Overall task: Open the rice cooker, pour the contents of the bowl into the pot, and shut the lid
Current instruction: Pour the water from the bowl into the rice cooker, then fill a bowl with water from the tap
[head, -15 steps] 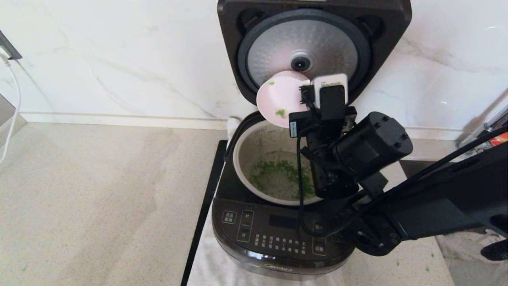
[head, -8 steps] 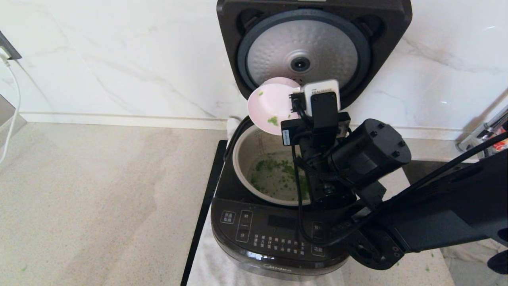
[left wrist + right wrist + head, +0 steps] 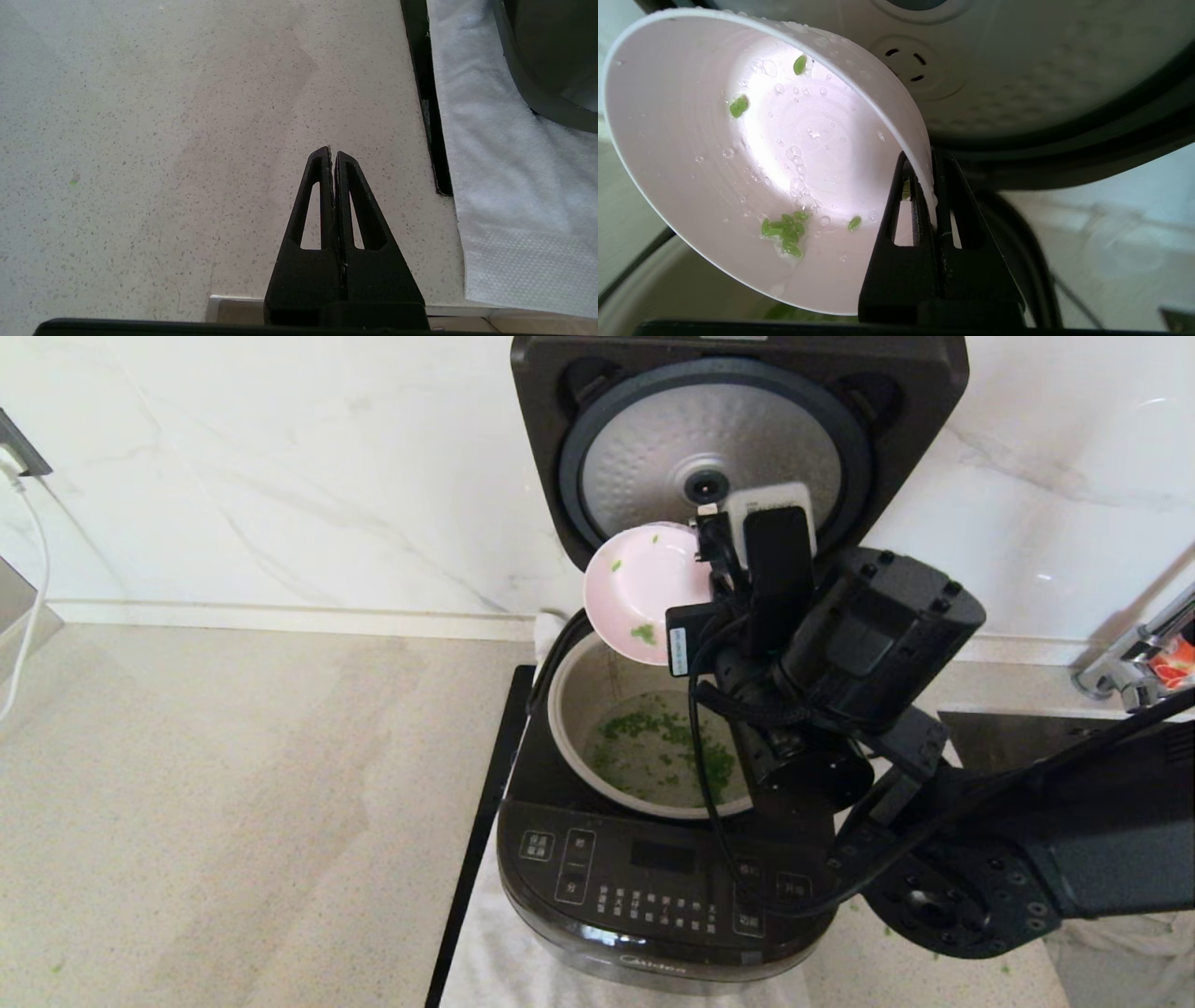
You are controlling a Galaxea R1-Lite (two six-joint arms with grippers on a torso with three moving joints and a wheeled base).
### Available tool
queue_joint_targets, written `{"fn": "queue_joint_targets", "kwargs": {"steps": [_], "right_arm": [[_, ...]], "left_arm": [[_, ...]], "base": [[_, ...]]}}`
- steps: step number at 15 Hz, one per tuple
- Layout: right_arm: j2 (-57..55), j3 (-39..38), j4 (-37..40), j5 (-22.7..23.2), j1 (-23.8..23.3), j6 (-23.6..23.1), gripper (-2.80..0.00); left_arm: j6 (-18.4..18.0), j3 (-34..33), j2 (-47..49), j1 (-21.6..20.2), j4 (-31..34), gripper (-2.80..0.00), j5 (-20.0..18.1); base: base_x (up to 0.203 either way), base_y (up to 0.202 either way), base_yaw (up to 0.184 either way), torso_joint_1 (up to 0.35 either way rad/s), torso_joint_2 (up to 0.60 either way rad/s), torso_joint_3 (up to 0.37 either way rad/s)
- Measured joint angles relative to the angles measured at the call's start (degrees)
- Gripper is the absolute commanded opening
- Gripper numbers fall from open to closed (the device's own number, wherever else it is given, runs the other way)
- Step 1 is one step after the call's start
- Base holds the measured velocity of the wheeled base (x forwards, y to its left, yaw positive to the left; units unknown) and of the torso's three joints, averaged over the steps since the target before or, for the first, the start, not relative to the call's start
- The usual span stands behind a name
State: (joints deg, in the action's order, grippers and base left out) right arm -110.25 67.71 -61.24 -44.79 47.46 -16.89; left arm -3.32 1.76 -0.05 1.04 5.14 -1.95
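The black rice cooker [image 3: 653, 887] stands with its lid [image 3: 719, 439] raised, dimpled silver plate facing me. In its beige pot [image 3: 583, 700] float chopped green bits in water [image 3: 653, 751]. My right gripper [image 3: 929, 161] is shut on the rim of the pale pink bowl [image 3: 639, 588] [image 3: 752, 158], which hangs tipped on its side above the pot's back edge. Only a few green bits [image 3: 784, 231] and water drops cling inside the bowl. My left gripper [image 3: 332, 154] is shut and empty over the bare countertop, left of the cooker.
A white towel [image 3: 504, 200] lies under the cooker, beside a black strip [image 3: 481, 831]. Speckled countertop [image 3: 233, 803] stretches to the left. A marble wall [image 3: 280, 476] rises behind. A tap [image 3: 1134, 663] shows at the far right. A few green bits lie on the counter near the right arm.
The right arm has risen and swung, its wrist turning. The bowl stays tipped over the pot's back edge, shifted slightly down from a second ago.
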Motion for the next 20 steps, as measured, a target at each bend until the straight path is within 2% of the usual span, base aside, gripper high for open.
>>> {"fn": "queue_joint_targets", "kwargs": {"steps": [2,4,7,9,12,15,17,20], "right_arm": [[3.0,4.0,14.6,0.4,0.1,8.4,-2.80],[6.4,9.9,32.0,2.9,-0.6,18.9,-2.80],[11.2,18.6,57.7,11.1,-2.5,33.5,-2.80],[14.9,22.2,73.1,18.3,-5.1,40.3,-2.80],[20.5,23.5,89.0,26.3,-10.8,42.5,-2.80],[25.5,22.6,99.1,33.2,-20.5,42.9,-2.80],[27.7,20.7,101.5,37.5,-31.1,43.2,-2.80],[29.0,16.6,102.2,46.5,-51.6,40.9,-2.80]], "left_arm": [[0.0,0.0,0.0,0.0,0.0,-2.80,0.0],[0.0,0.0,0.0,0.0,0.0,-2.80,0.0],[0.0,0.0,0.0,0.0,0.0,-2.80,0.0],[0.0,0.0,0.0,0.0,0.0,-2.80,0.0],[0.0,0.0,0.0,0.0,0.0,-2.80,0.0],[0.0,0.0,0.0,0.0,0.0,-2.80,0.0],[0.0,0.0,0.0,0.0,0.0,-2.80,0.0],[0.0,0.0,0.0,0.0,0.0,-2.80,0.0]], "base": [[0.000,0.000,0.000,0.000,0.00,0.000],[0.000,0.000,0.000,0.000,0.00,0.000],[0.000,0.000,0.000,0.000,0.00,0.000],[0.000,0.000,0.000,0.000,0.00,0.000],[0.000,0.000,0.000,0.000,0.00,0.000],[0.000,0.000,0.000,0.000,0.00,0.000],[0.000,0.000,0.000,0.000,0.00,0.000],[0.000,0.000,0.000,0.000,0.00,0.000]]}}
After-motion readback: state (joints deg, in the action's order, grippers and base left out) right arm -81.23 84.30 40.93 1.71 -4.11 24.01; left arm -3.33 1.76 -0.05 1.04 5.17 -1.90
